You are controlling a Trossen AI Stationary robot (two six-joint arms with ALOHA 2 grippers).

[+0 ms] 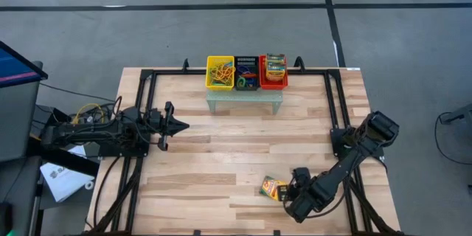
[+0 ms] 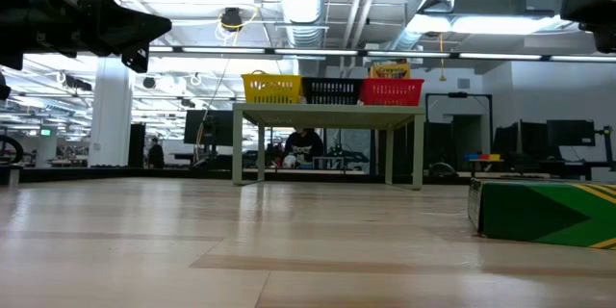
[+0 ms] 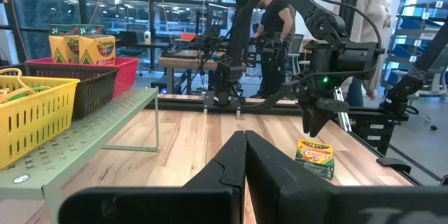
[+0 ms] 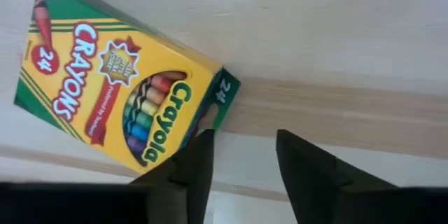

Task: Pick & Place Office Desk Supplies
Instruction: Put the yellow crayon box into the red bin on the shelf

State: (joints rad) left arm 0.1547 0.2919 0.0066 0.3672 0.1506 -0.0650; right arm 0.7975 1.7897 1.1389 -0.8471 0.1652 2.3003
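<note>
One yellow-and-green crayon box [image 4: 115, 80] lies flat on the table near its near edge, a little right of the middle, and shows at the right of the low view [image 2: 544, 212]. My right gripper [image 4: 243, 143] is open and points down just above the box's end [image 3: 315, 157]. One fingertip [image 4: 201, 143] hangs over the box's corner, the other over bare wood. My left gripper [image 1: 175, 125] is shut and hovers over the table's left side [image 3: 245, 147]. Two more crayon boxes [image 1: 276, 65] stand in the red basket. Rubber bands [image 1: 221, 71] fill the yellow basket and part of the black basket [image 1: 246, 80].
The three mesh baskets sit in a row on a small pale green shelf [image 1: 244, 100] at the table's far middle. A dark metal frame [image 1: 147, 81] runs along the table's sides. The wood between the two arms [image 1: 221, 147] is bare. People [image 3: 276, 28] stand beyond the table.
</note>
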